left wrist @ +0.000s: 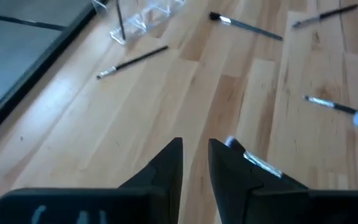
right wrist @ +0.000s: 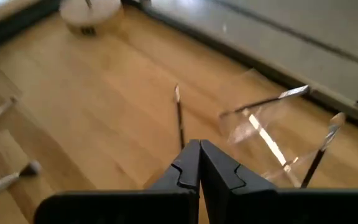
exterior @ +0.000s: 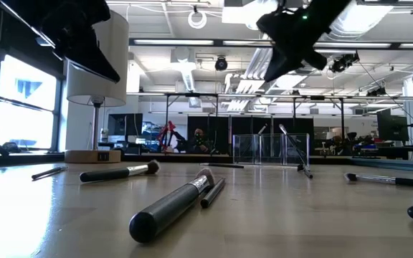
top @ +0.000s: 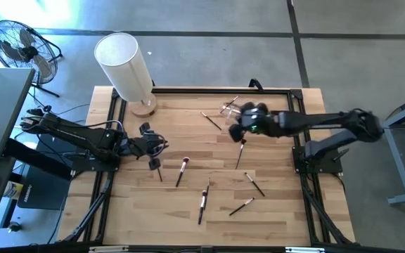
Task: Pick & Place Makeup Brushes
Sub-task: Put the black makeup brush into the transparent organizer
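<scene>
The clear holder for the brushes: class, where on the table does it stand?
In the high view, the clear holder stands near the table's far edge, right of centre, beside the right gripper and well right of the white lamp.

Pale smooth wooden table (top: 273, 211), clear glossy plastic holder (right wrist: 260, 134), matt dark brush handles (exterior: 167, 209)

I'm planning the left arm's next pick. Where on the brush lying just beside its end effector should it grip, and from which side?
Grip the makeup brush mid-handle, descending from straight above with the left end effector fingers straddling the handle's width. It lies flat on the table, thin and straight, clear of its neighbours.
</scene>
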{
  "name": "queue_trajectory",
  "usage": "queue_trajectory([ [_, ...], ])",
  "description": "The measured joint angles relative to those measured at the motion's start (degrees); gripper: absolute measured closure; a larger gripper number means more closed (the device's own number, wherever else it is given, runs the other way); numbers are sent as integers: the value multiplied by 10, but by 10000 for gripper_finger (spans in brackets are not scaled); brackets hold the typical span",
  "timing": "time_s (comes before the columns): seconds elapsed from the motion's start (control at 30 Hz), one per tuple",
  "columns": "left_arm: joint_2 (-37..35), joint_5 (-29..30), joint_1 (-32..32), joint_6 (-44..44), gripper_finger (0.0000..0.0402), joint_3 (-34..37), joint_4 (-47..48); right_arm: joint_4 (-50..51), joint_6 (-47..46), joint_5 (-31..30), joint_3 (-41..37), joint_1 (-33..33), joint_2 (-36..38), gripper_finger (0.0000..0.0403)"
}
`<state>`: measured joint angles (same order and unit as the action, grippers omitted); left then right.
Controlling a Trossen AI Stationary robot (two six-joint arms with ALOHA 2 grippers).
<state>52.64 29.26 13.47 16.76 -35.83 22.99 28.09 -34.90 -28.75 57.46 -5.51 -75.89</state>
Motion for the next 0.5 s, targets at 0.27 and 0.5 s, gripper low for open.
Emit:
queue_trajectory([
  [0.27, 0, -64, 0, 2, 348, 0, 19, 102, -79, 38, 148, 44, -175, 402],
  [0.5, 0, -118, 0, 2, 382, 0, 50, 275, -300, 79, 218, 51, -267, 402],
])
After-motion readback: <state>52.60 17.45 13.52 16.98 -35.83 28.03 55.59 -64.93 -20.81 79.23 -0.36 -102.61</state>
